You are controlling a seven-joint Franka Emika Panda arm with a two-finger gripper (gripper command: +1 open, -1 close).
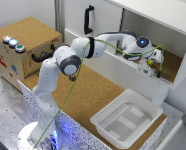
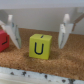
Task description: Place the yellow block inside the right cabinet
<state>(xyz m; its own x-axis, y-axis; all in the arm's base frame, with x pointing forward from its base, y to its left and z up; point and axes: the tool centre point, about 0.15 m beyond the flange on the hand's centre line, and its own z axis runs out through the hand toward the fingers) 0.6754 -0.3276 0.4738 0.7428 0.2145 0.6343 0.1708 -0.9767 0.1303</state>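
1. Arm is reaching across the worktop (image 1: pixel 100 92) toward the exterior view's right, w/ the tool (image 1: pixel 152 66) sitting at the front lip of the right cabinet (image 1: pixel 165 30).
2. Tool (image 2: pixel 39 31) is standing released: jaws spread wide, one finger (image 2: pixel 12 29) each side, neither touching the yellow block (image 2: pixel 41 46).
3. Yellow block is resting upright on cork between the fingers, w/ a dark "U" on its facing side; clear gaps showing on both flanks.
4. A red cube (image 2: pixel 3 39) is sitting just beside one finger, on the outer side of it, apart from the yellow block.
5. In the wrist view the cork edge is running close in front of the block, speckled surface beyond it.
6. Cabinet interior is lying open to the front: white walls, cork floor (image 1: pixel 174 62), plenty of free room behind the tool.
7. Cabinet door (image 1: pixel 90 20) w/ black handle is standing behind the arm.
8. White bin (image 1: pixel 127 120) is sitting on the worktop's near corner; it's empty.
9. Cork-topped box (image 1: pixel 25 42) w/ buttons is standing at the exterior view's left.
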